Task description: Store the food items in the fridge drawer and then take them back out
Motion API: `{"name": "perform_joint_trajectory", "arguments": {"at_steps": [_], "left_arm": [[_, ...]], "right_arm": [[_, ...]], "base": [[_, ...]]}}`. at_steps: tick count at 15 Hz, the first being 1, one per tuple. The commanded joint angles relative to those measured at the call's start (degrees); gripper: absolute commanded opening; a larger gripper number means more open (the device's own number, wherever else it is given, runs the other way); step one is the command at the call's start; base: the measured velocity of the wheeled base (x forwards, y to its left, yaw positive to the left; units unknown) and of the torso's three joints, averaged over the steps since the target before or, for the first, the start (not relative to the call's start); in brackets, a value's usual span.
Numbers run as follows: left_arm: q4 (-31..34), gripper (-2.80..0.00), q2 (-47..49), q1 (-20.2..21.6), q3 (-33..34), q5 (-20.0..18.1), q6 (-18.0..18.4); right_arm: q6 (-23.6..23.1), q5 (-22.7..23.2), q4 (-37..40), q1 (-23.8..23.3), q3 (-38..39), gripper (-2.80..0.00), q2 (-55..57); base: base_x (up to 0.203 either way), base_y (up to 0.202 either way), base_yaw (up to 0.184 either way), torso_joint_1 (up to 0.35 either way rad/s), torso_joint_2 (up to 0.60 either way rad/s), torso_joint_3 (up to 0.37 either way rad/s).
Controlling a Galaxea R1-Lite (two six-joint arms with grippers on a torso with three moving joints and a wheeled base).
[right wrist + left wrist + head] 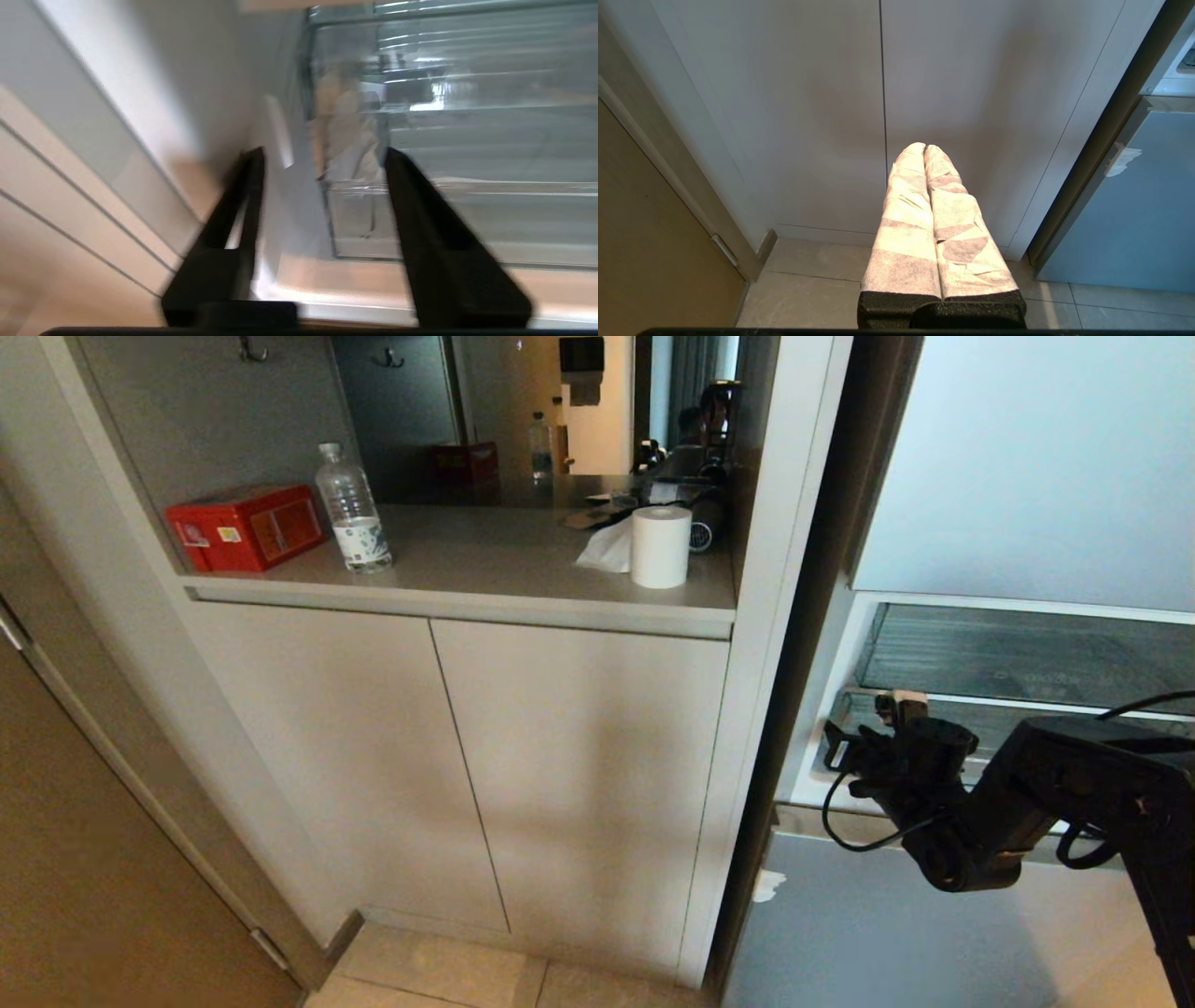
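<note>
Far left, on the desk [523, 565] in the alcove: red box [247, 527], water bottle [353, 518], then roll of white paper [661, 546] with a crumpled tissue [607, 551] just beside it

Below: two pale cabinet doors [467, 756], shut

Left gripper [924, 149]: parked low before those doors, jaws wrapped in pale tape and pressed together, holding nothing

Right of the cabinet: fridge, upper door panel [1027, 467] silver-blue, lower panel [887, 915] shut beneath

Fridge drawer [1027, 658]: clear ribbed plastic, at the right behind the open section, front lip facing the robot

Right gripper [322, 158]: at the near left corner of the drawer front, jaws parted to a middling gap with nothing between them

Food items: none in sight in any view, not in the jaws, not on the desk; whereabouts cannot be told

Progress, as a judgement: drawer being approached, likely for a pull or push on its lip; storing or retrieving stage not determinable with the produce unseen
</note>
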State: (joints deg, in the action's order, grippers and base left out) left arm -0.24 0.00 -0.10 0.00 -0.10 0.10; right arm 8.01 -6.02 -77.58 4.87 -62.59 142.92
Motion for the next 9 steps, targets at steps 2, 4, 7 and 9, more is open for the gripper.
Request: {"name": "perform_joint_trajectory", "arguments": {"at_steps": [2,4,7,9], "left_arm": [[0.0,-2.8,0.0,0.0,0.1,0.0,0.0],[0.0,-2.8,0.0,0.0,0.1,0.0,0.0],[0.0,-2.8,0.0,0.0,0.1,0.0,0.0],[0.0,-2.8,0.0,0.0,0.1,0.0,0.0]], "right_arm": [[0.0,-0.5,-0.6,1.0,-0.2,-2.8,-0.1],[0.0,-1.0,-0.6,1.0,-0.7,-2.8,-0.3],[0.1,-1.5,-0.6,0.9,-0.5,-2.8,-0.9],[0.5,-1.5,-0.7,0.9,0.9,-2.8,-2.1]], "base": [[0.0,0.0,0.0,0.0,0.0,0.0],[0.0,0.0,0.0,0.0,0.0,0.0],[0.0,0.0,0.0,0.0,0.0,0.0],[0.0,0.0,0.0,0.0,0.0,0.0]]}}
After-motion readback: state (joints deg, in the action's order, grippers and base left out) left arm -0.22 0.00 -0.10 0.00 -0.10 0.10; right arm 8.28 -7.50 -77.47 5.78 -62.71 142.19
